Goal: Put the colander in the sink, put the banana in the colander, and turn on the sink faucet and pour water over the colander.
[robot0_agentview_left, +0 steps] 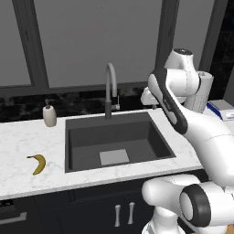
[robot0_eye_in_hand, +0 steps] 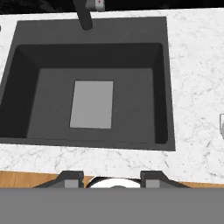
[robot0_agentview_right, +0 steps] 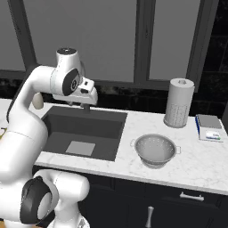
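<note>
Colander (robot0_agentview_right: 155, 151) sits upright on the counter (robot0_agentview_right: 196, 164), well off to the gripper's (robot0_agentview_right: 86, 106) right past the sink's (robot0_agentview_right: 84, 129) right rim, while the gripper hangs high over the basin, fingers (robot0_eye_in_hand: 70, 178) apart, holding nothing, so next move is a rightward reach.

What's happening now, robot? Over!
Pincer open, empty, high over the sink. Colander on counter right of sink; banana on counter left. Faucet off, nothing in the way.
</note>
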Robot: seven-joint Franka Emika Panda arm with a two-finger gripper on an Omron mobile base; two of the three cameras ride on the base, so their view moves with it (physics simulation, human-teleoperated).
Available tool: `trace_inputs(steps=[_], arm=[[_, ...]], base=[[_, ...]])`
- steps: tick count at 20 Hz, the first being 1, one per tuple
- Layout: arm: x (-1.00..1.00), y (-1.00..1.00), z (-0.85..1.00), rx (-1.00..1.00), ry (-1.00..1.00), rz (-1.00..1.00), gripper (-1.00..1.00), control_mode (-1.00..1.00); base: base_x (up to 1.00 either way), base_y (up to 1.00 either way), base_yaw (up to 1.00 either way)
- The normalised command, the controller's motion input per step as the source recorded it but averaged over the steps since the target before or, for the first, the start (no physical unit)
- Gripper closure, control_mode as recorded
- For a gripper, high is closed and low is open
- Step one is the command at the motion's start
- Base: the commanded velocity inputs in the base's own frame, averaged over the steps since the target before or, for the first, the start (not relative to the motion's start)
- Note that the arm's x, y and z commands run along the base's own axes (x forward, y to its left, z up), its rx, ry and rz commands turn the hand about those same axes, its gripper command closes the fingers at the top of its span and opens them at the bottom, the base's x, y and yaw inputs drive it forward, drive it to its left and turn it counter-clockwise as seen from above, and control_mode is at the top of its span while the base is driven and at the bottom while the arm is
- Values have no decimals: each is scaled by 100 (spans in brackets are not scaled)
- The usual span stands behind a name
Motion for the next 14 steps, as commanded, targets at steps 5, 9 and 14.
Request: trace_inputs(steps=[5,9,14], arm=[[-16,-4,0,0,-6,0,-100,-100],[-27,-27,0,3,-6,-7,-100,-100],[-48,-54,-5,9,0,-12,-100,-100]], base=[[0,0,0],[0,0,0],[0,0,0]])
